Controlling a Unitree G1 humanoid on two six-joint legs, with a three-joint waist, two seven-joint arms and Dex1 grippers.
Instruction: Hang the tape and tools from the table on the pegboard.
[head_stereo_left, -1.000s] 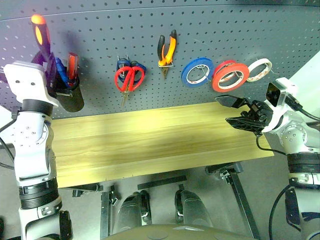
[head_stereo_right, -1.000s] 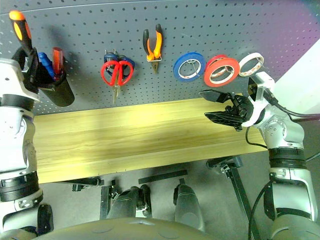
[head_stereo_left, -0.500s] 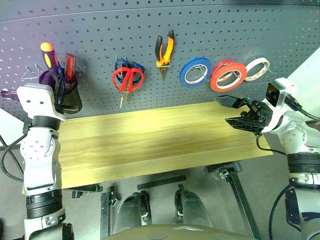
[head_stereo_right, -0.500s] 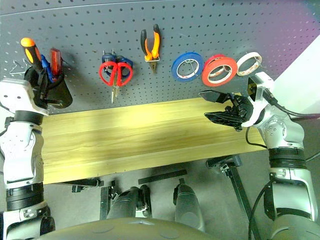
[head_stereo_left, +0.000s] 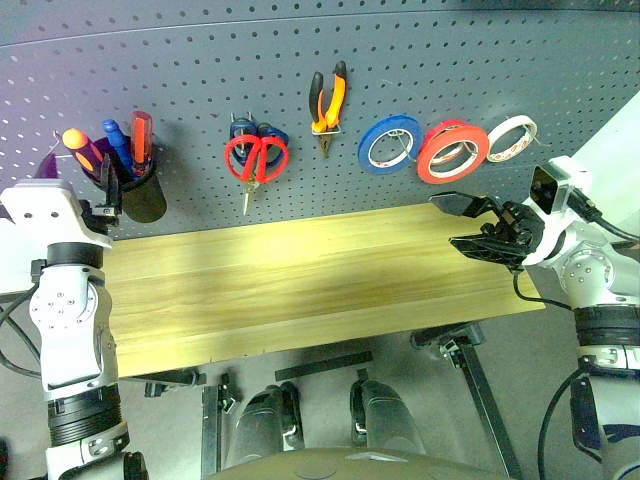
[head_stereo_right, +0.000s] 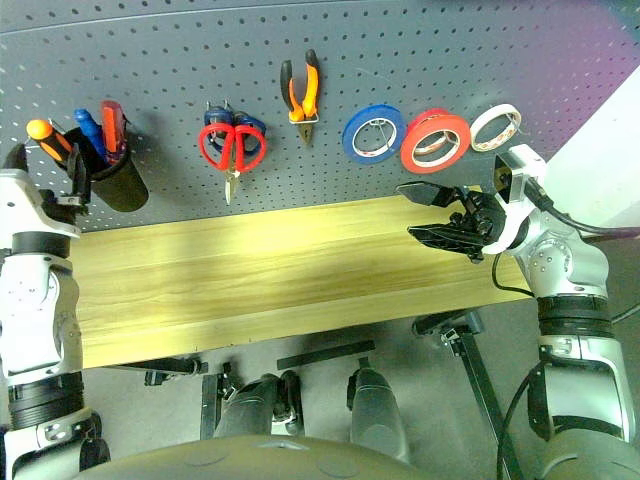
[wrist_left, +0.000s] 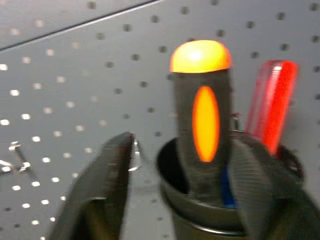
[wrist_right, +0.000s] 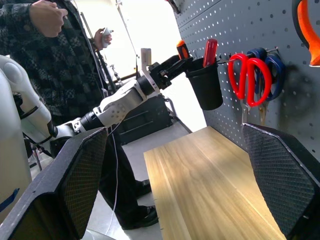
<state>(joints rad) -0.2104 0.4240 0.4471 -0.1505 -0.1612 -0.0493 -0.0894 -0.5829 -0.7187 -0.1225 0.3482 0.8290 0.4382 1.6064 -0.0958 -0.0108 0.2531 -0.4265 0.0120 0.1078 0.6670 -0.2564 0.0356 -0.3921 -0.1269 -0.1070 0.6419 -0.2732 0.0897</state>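
At the dark grey perforated pegboard (head_stereo_left: 420, 50), the robot's left gripper (wrist_left: 180, 200) stands with its jaws parted on either side of the slim orange-and-black-handled screwdriver (wrist_left: 202, 120), which sits blade-down in a black cup (head_stereo_left: 140, 195) hung on the panel, beside a blue-handled and a red-handled tool. The fingers appear to clear the handle, so the tool seems released. The right gripper (head_stereo_left: 478, 225) hovers wide open and empty above the light yellowish wooden tabletop (head_stereo_left: 300, 280), which lies bare. The red-handled scissors (head_stereo_left: 257, 160), orange-and-black pliers (head_stereo_left: 330, 100) and wide red tape roll (head_stereo_left: 453, 152) hang on hooks. To finish well, the left arm should draw straight back from the cup without brushing the handle or tipping it.
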